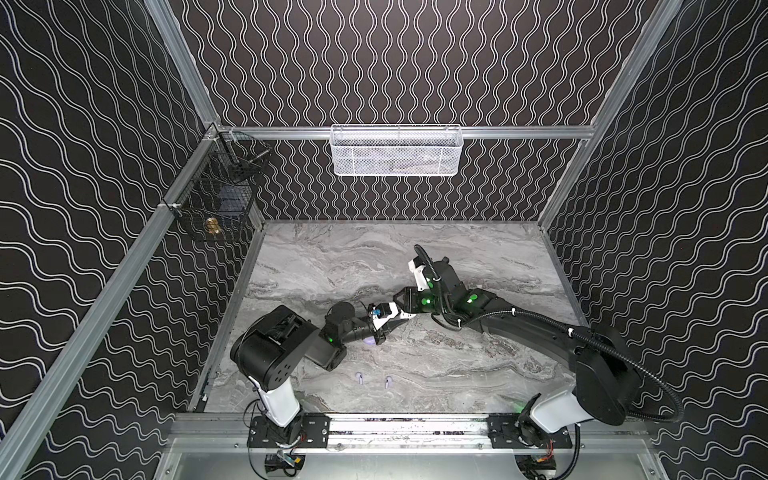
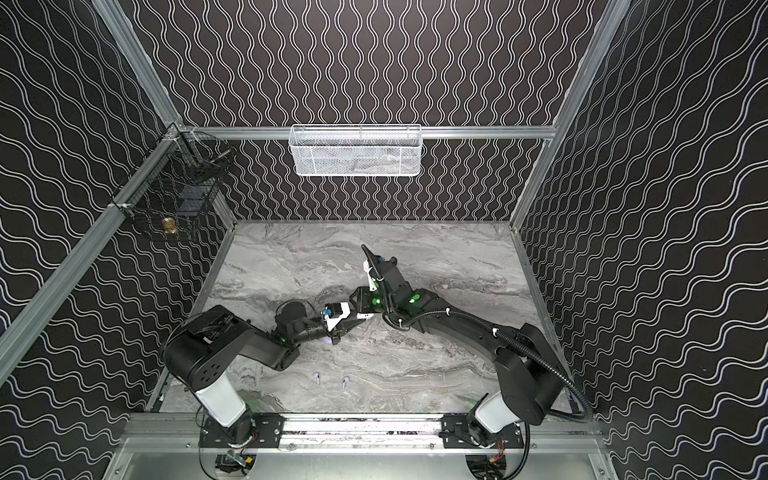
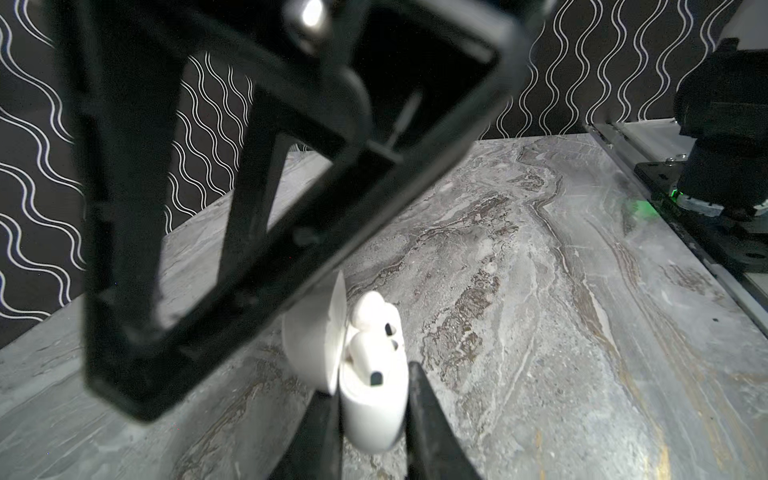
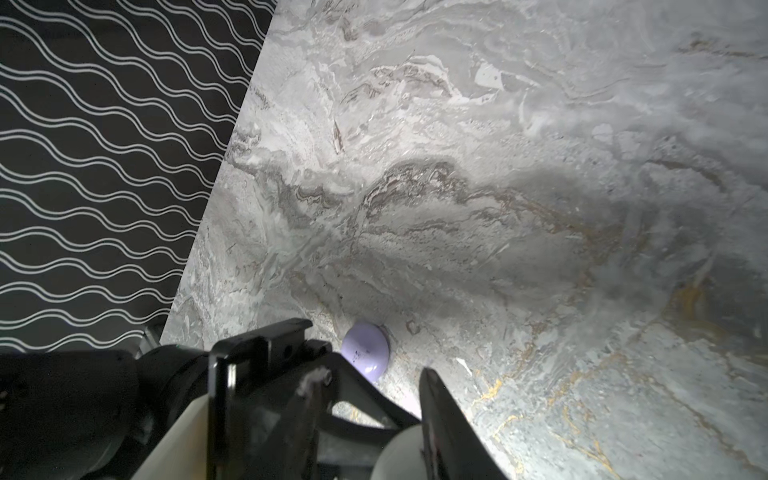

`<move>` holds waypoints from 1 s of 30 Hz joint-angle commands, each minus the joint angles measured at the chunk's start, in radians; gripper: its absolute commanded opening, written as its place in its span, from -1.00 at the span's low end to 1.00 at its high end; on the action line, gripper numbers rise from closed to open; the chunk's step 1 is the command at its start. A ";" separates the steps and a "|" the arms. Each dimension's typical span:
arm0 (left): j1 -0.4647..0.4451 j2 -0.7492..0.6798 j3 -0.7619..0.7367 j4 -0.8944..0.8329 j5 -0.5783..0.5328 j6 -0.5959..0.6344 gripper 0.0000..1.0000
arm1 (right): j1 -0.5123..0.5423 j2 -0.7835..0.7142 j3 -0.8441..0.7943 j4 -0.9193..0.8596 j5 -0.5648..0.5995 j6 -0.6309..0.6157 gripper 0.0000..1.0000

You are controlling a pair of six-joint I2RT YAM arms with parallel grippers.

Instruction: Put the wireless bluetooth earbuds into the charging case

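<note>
Right, the left gripper (image 3: 370, 401) clamps the open white charging case (image 3: 374, 415), white earbuds (image 3: 370, 332) seated inside; two lavender earbuds (image 1: 358, 377) lie loose on the table (image 1: 478, 257). Right gripper (image 4: 374, 372) hovers close, grip unclear.

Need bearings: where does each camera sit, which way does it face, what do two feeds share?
Top views: high above the arms' bases, facing down onto the marble table; left arm and right arm show whole.
Left wrist: on the left arm, facing along the left tool, shut on the open white case; the right arm looms blurred.
Right wrist: on the right arm, facing down past the right tool, jaws apart, at the lavender case.
Shared: lavender case, also in both top views.
</note>
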 commanded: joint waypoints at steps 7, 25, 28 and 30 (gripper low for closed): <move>0.001 -0.007 0.012 0.017 -0.054 0.015 -0.79 | 0.018 -0.039 -0.079 -0.027 -0.012 0.034 -0.16; 0.002 -0.004 0.001 0.043 -0.059 0.022 -0.77 | 0.025 -0.147 -0.059 -0.083 0.078 0.021 -0.12; 0.001 -0.002 0.000 0.043 -0.056 0.025 -0.77 | 0.008 -0.122 -0.009 -0.106 0.084 0.002 -0.10; -0.001 -0.004 0.000 0.042 -0.056 0.034 -0.77 | -0.005 -0.089 0.021 -0.112 0.070 -0.013 -0.08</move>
